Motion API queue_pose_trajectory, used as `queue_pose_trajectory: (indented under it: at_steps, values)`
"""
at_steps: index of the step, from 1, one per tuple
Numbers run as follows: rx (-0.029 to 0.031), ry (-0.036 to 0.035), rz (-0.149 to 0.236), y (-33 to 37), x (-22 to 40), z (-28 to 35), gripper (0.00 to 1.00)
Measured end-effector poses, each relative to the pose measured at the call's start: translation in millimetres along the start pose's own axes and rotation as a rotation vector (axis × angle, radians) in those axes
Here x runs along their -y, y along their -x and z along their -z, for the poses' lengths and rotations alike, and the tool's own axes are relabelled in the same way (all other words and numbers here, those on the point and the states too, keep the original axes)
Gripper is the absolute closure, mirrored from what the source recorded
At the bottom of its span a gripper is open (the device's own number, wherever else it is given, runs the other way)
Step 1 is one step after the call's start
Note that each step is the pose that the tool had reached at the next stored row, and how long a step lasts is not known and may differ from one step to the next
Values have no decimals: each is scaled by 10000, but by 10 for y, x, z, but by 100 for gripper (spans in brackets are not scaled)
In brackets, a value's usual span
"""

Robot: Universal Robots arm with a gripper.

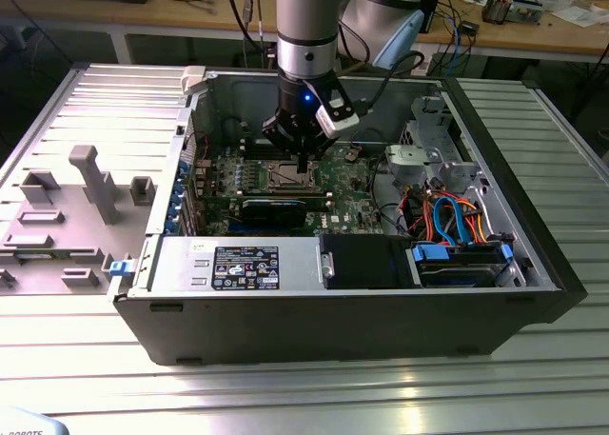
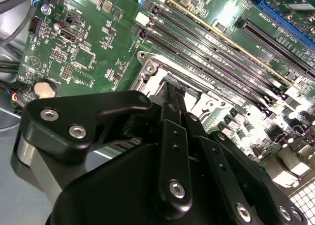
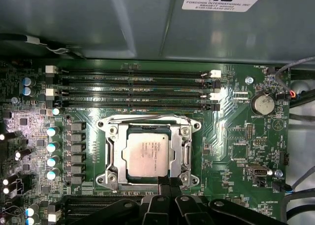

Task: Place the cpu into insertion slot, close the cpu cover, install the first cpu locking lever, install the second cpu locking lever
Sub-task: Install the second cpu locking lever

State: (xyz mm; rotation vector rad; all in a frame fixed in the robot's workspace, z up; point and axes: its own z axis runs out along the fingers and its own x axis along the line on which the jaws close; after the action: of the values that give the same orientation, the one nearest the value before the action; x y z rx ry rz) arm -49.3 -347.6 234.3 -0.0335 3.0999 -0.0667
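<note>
Nearest us, our gripper [image 3: 165, 181] has its fingers pressed together at the socket's edge, holding nothing. We see the cpu [image 3: 147, 154] seated in the insertion slot [image 3: 112, 136], the cpu cover [image 3: 186, 147] down around it.

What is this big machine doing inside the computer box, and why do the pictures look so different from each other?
It is a robot arm working inside an open computer case. The exterior view comes from a camera standing off to the side. The two wrist views come from cameras riding on the arm, so they look close up at the green circuit board. The black gripper hangs just over the insertion slot. The cpu, a small silver square, already lies in that slot, and the cpu cover, a thin metal frame, lies closed around it. The gripper's fingers are pressed together at the cover's edge and hold nothing.
</note>
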Motion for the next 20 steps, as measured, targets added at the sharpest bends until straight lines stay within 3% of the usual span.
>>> queue_pose_trajectory:
  at_steps: [15, 16, 17, 20]
  values:
    - [0, 11, 3, 0, 12, 0, 89]
    - [4, 169, -6, -16, 37, 1, 89]
    - [5, 202, -8, -17, 50, 7, 89]
    - [5, 216, -9, -19, 82, 14, 89]
